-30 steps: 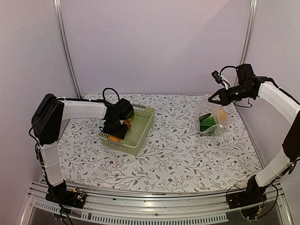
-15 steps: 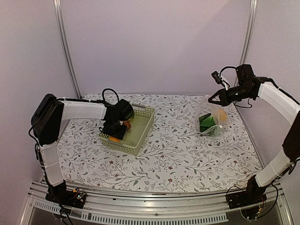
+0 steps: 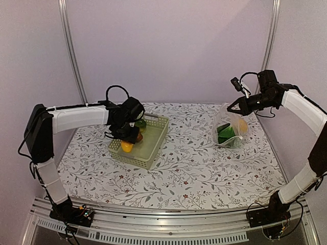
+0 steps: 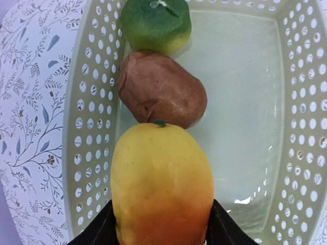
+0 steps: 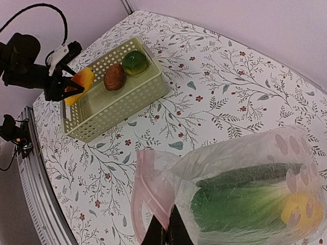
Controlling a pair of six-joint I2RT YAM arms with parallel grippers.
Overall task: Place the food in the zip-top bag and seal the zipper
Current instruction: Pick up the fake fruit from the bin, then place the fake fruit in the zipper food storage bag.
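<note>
Two jobs are split between your arms. From above, your left end effector [image 3: 126, 141] holds a yellow-orange mango [image 3: 126, 147] over the near-left corner of the pale green lattice basket [image 3: 148, 161]. Your right end effector [image 3: 233, 108] pinches the top of the zip-top bag [image 3: 231, 133], well apart at the far right of the worktop [image 3: 189, 168]. Hung that way, the bag's mouth looks ready to take food.

Your left wrist view shows the jaws part-way apart, clamped on the mango's sides. A brown piece [image 4: 162, 89] and a green piece [image 4: 156, 20] lie below along the basket's wall.

Your right wrist view shows the jaws closed tight on the bag film beside the pinkish zipper [image 5: 145, 191], which is unsealed. A cucumber [image 5: 240, 176], bok choy [image 5: 232, 209] and a yellow piece [image 5: 299, 213] sit inside.
</note>
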